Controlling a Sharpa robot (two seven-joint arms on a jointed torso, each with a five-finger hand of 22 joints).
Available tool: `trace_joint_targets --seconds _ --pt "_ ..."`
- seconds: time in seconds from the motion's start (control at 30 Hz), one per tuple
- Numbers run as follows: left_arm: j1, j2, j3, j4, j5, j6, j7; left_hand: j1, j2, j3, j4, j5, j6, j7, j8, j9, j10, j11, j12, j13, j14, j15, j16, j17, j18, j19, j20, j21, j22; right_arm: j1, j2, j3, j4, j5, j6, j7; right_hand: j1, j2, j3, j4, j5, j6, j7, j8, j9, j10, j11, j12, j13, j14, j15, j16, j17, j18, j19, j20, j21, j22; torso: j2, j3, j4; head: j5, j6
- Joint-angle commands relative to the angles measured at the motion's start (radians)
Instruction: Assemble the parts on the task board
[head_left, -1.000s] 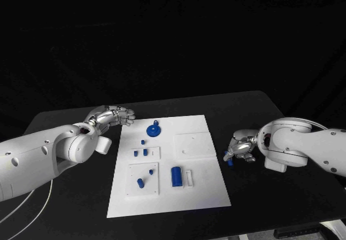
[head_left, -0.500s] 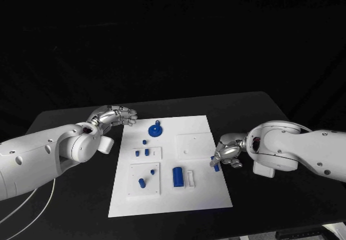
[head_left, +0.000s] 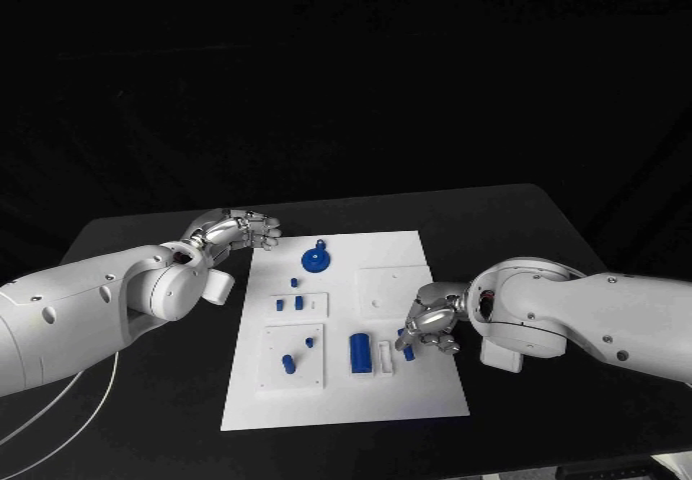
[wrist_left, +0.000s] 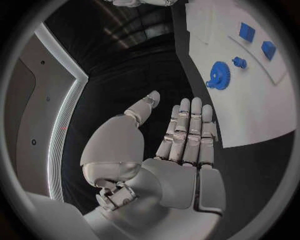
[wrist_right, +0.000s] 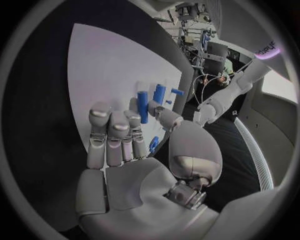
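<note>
The right hand (head_left: 428, 325) is carrying a small blue part (head_left: 408, 351) over the right edge of the white task board (head_left: 426, 390), pinched between thumb and a finger with the other fingers lying loosely alongside; the wrist view shows the same piece (wrist_right: 154, 144) tucked against the thumb. It hangs just right of the blue cylinder (head_left: 356, 352) and the narrow white slot piece (head_left: 382, 357) at the near middle of the board, so my guess is that this is the carrying step, and that next the part must be lined up over its seat there and lowered squarely. The left hand (head_left: 231, 231) waits off the board's far left corner above the black desk (head_left: 534, 215), fingers loosely curled and apart, holding nothing, with the blue gear (head_left: 316, 261) near it. Against a second ago, the right hand has travelled from just right of the board inward over its edge; the left hand has hardly stirred.
</note>
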Motion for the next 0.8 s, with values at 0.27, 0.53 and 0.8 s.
trace_joint_targets --seconds 0.27,0.53,0.8 --pt "0.0 0.0 0.001 0.003 -0.002 0.015 0.008 -0.007 0.0 0.002 0.006 -0.005 -0.009 0.001 0.004 -0.001 -0.009 0.0 0.001 -0.001 0.001 0.007 -0.005 0.002 0.017 0.001 0.003 -0.004 0.002 -0.029 0.041 0.0 -0.022 0.014 0.007 0.017 -0.008 0.008 -0.011 -0.002 0.01 0.005 0.003 0.001 0.0 0.006 -0.002 0.006 -0.001 0.003 -0.005 -0.003 0.0 0.03 0.005 -0.002 0.003 0.001 0.0 0.0003 -0.0012 0.008 -0.003" --pt "0.0 -0.004 0.001 0.004 -0.002 0.017 0.008 -0.006 0.001 0.002 0.005 -0.006 -0.009 0.0 0.004 -0.002 -0.009 0.0 0.001 -0.001 0.001 0.006 -0.006 0.003 0.017 0.001 0.003 -0.005 0.003 -0.04 0.063 0.0 -0.036 0.01 0.008 0.016 -0.01 0.01 -0.013 -0.003 0.011 0.004 0.003 0.001 -0.001 0.006 -0.002 0.006 -0.001 0.003 -0.005 -0.003 0.0 0.03 0.004 -0.003 0.003 0.001 0.0 0.001 0.0004 0.013 -0.003" --pt "0.0 -0.008 0.001 0.004 -0.002 0.018 0.008 -0.006 0.001 0.002 0.005 -0.006 -0.009 0.0 0.004 -0.002 -0.009 0.0 0.001 -0.001 0.001 0.007 -0.007 0.004 0.017 0.0 0.003 -0.005 0.003 -0.044 0.067 0.0 -0.039 0.001 0.011 0.017 -0.013 0.01 -0.017 -0.003 0.01 0.004 0.003 0.0 -0.001 0.005 -0.001 0.005 -0.001 0.003 -0.005 -0.003 0.0 0.03 0.004 -0.003 0.003 0.001 -0.001 0.0 -0.0014 0.021 -0.003"
